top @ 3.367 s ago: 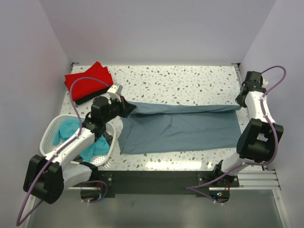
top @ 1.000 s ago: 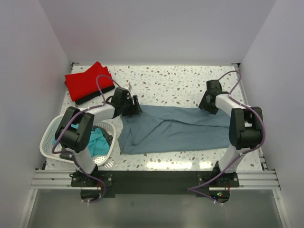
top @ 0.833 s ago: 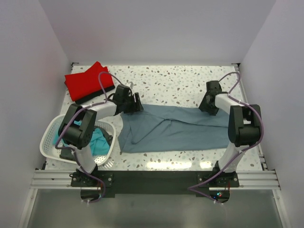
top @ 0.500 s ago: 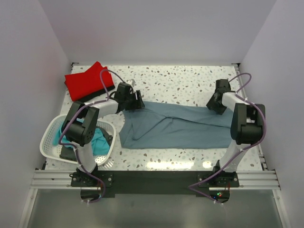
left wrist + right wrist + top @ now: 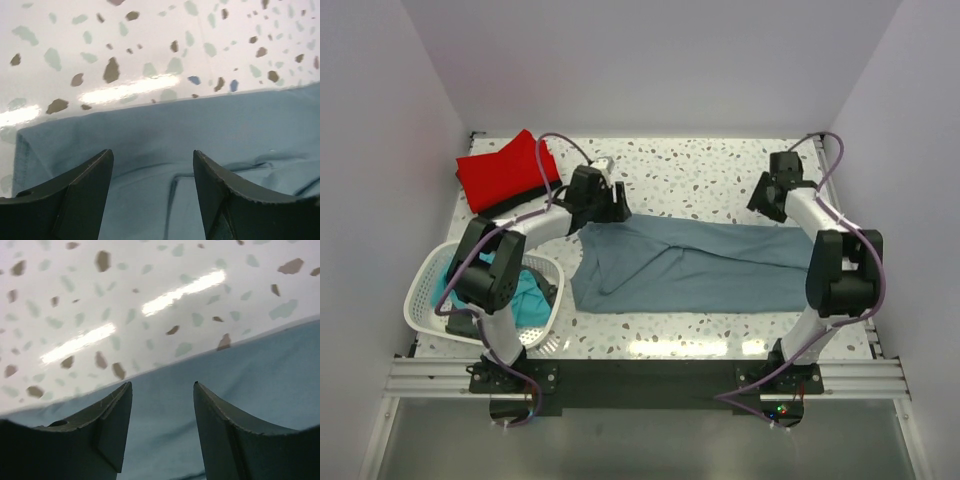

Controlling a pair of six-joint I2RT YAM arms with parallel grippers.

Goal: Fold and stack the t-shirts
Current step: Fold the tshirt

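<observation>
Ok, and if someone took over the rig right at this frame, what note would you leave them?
The left end effector is open and empty, over the far left edge of the blue shirt.
The right end effector is open and empty, over its far right edge.
The blue shirt lies on the table and looks folded partway lengthwise, with wrinkles.
The red shirt sits folded at the far left corner. A teal shirt waits in the basket.
Left to do: finish folding the blue shirt, stack it, then handle the teal one.

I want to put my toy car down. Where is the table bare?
Bare speckled table lies behind the spread blue-grey t-shirt, right of the folded red t-shirt. A thin strip is free in front. The white plastic basket crowds the left.
</observation>
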